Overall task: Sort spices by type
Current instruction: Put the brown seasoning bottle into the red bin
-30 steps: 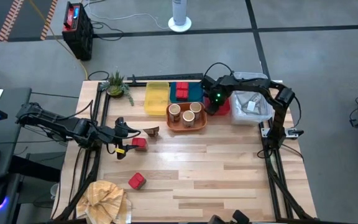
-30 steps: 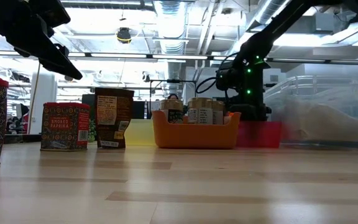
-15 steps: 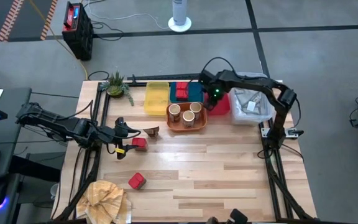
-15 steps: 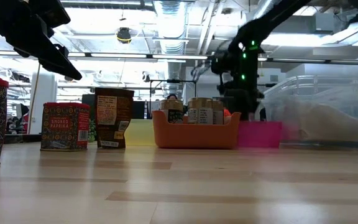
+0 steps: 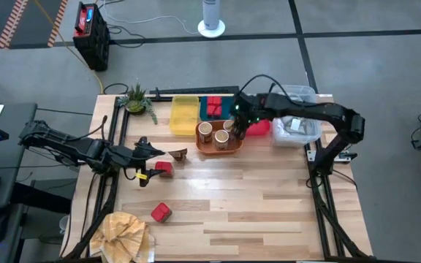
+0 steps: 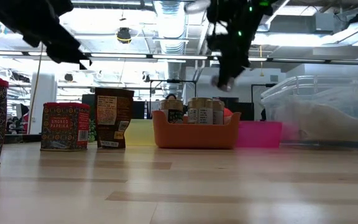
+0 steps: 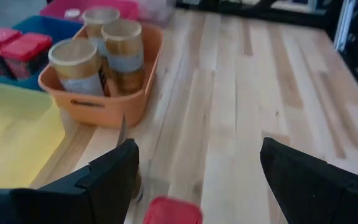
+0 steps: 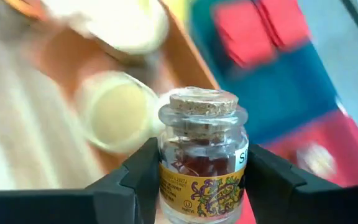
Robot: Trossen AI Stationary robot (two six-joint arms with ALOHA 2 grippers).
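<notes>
Lifted clear of the red tray (image 5: 262, 126), the right gripper (image 5: 237, 126) is now carried over the orange tray's (image 5: 220, 146) rim. A cork-topped glass jar (image 8: 202, 152) is clamped on its side between its fingers (long axis near level), just above the tan jars (image 5: 220, 131). Beside the red tin (image 5: 164, 169), well apart from the orange tray, the left gripper (image 5: 150, 152) is held wide open, empty.

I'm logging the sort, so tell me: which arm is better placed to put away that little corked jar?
The right. Its hand already grips the corked jar above the orange tray and blue tray. The left hand, open, hovers over the red tin.
</notes>
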